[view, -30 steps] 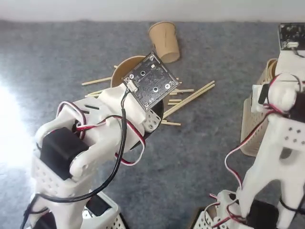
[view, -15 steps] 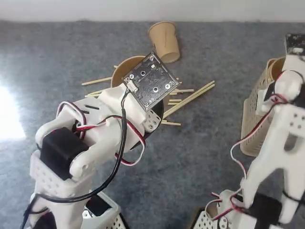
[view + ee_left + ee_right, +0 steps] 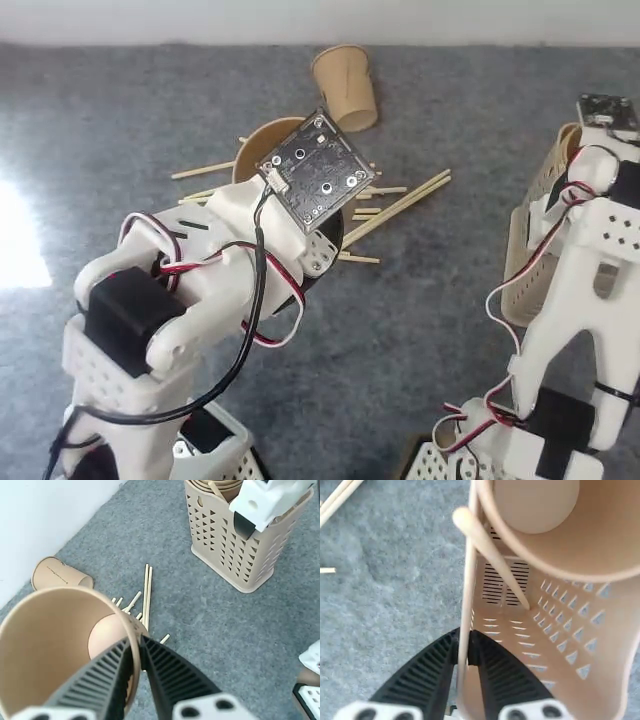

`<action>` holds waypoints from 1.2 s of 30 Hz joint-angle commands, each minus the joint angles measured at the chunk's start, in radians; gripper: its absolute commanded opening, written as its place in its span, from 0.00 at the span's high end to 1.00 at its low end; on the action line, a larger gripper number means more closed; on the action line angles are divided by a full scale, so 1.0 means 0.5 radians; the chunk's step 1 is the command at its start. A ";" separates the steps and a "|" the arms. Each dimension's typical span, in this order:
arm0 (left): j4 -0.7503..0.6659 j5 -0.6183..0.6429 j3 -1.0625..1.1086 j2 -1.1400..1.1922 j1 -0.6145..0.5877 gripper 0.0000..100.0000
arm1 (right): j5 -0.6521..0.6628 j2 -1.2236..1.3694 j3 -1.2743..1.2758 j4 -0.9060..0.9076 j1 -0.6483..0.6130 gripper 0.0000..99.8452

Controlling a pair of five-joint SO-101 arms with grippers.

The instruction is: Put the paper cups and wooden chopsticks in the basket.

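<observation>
Now the right gripper (image 3: 463, 664), pinched on the basket (image 3: 560, 645) wall, has shifted slightly; the left gripper (image 3: 136, 644) stays clamped on a cup (image 3: 50, 645), not yet delivered.

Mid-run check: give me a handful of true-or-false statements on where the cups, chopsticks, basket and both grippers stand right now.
1. The left gripper pinches a paper cup by its rim. True.
2. A second paper cup lies on its side on the grey mat. True.
3. All the chopsticks are in the basket. False: loose chopsticks lie on the mat.
4. The basket is empty. False: it holds a nested cup and a leaning chopstick.
5. The right gripper hangs over the chopstick pile. False: it is shut on the basket's wall.
</observation>
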 commanded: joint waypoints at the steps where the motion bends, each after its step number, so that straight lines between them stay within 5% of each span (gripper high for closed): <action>1: -0.009 -0.018 -0.069 -0.046 -0.003 0.99 | 0.212 -0.109 -0.015 0.057 -0.069 0.99; 11: -0.132 -0.150 -0.069 -0.203 -0.377 0.99 | 0.850 -0.483 0.574 0.094 0.115 0.99; 20: -0.138 -0.144 0.011 -0.209 -0.301 0.99 | 1.869 -1.367 1.313 0.087 -0.250 0.99; 25: -0.218 -0.144 0.210 -0.249 -0.261 0.99 | 1.869 -1.766 1.396 0.035 -0.311 0.99; 36: -0.381 -0.141 0.348 -0.365 -0.264 0.99 | 1.583 -1.407 1.197 -0.204 -0.207 0.99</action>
